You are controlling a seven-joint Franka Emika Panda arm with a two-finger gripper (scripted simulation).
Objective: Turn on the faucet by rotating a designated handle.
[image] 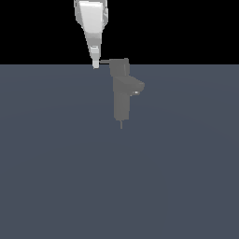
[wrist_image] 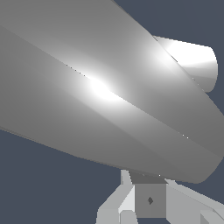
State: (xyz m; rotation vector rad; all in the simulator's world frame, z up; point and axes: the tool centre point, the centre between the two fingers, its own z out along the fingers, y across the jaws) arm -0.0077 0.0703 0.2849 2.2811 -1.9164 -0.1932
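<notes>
Filling most of the wrist view is the grey faucet, so I cannot tell how far the fingers (image: 95, 64) are parted; they appear to hold nothing. On the bench (image: 56, 177) the faucet (image: 122, 93) stands upright, its handle (image: 105, 61) pointing toward the fingers. I judge the blade rigid and best pushed near its tip. Open room surrounds it.
</notes>
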